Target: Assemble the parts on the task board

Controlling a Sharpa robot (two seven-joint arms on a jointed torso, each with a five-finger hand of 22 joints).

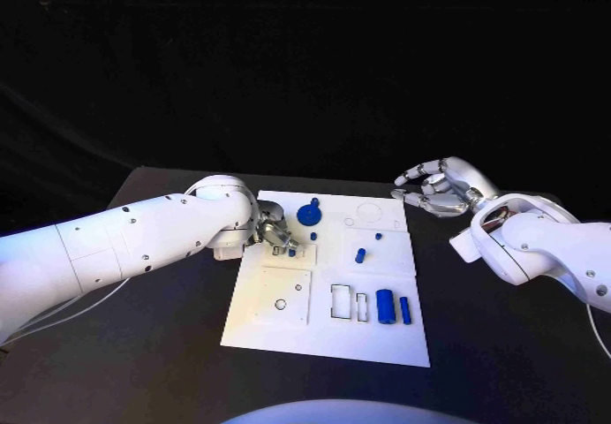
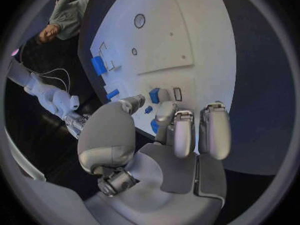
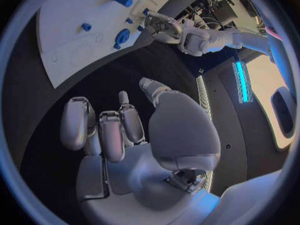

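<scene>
Left hand sits low on the task board, fingers around a small blue part, likely seating it; firm grip uncertain. Right hand hovers off-board over the counter, loosely curled, empty, clear of work.

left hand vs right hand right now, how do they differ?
The left hand is over the task board, fingers down among the blue parts; the right hand hovers off the board above the black table. Whether the left grips anything is unclear; the right, fingers curled, holds nothing. Both are silver.
</scene>
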